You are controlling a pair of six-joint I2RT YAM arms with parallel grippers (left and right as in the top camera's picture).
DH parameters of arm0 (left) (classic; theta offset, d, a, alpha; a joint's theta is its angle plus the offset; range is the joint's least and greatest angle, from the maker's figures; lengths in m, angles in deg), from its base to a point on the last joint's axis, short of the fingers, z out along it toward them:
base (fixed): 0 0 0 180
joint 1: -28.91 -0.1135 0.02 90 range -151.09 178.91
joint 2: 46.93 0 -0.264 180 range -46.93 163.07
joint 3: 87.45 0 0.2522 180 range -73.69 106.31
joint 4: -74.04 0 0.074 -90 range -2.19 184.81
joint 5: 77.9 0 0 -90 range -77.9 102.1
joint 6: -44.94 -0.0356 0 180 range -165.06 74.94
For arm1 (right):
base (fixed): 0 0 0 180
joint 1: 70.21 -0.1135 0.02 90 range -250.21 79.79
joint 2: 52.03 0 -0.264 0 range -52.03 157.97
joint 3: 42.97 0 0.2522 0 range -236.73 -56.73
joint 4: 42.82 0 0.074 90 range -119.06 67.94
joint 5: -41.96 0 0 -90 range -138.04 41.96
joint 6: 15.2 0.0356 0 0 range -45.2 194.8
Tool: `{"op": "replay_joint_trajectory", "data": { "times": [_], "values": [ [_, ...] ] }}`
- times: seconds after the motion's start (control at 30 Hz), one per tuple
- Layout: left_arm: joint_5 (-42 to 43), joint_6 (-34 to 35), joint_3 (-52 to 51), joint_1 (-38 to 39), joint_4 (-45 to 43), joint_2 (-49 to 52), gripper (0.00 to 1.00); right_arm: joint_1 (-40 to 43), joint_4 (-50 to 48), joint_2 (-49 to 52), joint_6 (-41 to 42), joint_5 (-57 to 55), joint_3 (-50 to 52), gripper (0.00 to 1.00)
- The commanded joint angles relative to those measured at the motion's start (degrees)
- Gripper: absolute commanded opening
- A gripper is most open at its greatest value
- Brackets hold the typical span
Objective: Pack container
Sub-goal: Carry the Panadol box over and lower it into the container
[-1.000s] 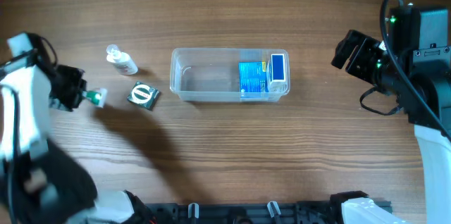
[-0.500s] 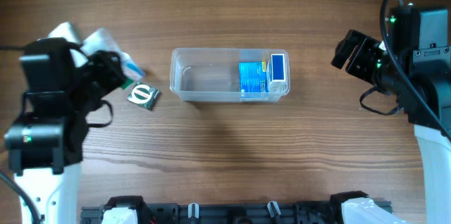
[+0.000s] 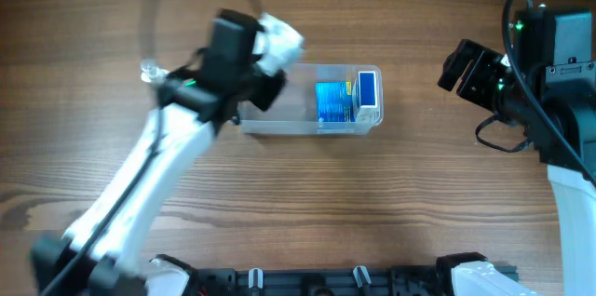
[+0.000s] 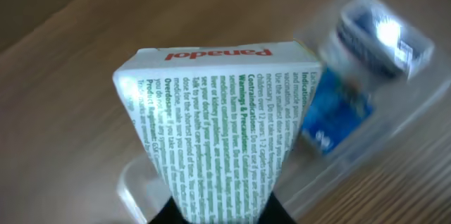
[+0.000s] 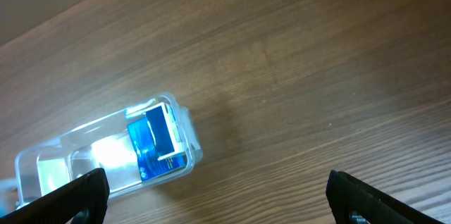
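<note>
The clear container (image 3: 303,128) sits mid-table. A flat blue box (image 3: 331,103) and an upright blue-and-white box (image 3: 367,91) lie in its right end. My left gripper (image 3: 265,87) hovers over the container's left half. In the left wrist view it (image 4: 220,213) is shut on a white Panadol box with green print (image 4: 218,132), above the container (image 4: 134,182) and the blue boxes (image 4: 338,111). My right gripper (image 3: 456,65) is open and empty, off to the container's right. Its wrist view (image 5: 215,189) shows the container (image 5: 63,160) at lower left.
A small clear bottle (image 3: 149,73) lies at the left, partly behind the left arm. The left arm (image 3: 158,175) stretches diagonally across the left half of the table and covers the spot beside the container's left end.
My left arm has swung right from the table's left side, carrying the Panadol box to above the container's left half. It now covers the dark packet. The right arm has not moved.
</note>
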Motion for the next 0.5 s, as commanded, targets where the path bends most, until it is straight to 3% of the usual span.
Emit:
{"op": "replay_joint_trajectory", "data": {
  "times": [0.0,0.07,0.23,0.47],
  "values": [
    [-0.98,-26.38,0.33,3.74,-1.20,6.01,0.09,0.22,0.02,0.22,0.68,-0.15,-0.76,1.00],
    [-1.68,-29.51,0.33,4.63,-2.67,8.31,0.11,0.22,0.04,0.20,0.68,-0.15,-0.76,1.00],
    [-3.45,-30.08,0.33,4.98,-4.57,12.11,0.18,0.22,0.04,0.22,0.66,-0.15,-0.76,1.00],
    [-7.26,-35.65,0.33,4.63,-6.40,15.17,0.20,0.22,0.04,0.20,0.68,-0.15,-0.76,1.00]
  ]
}}
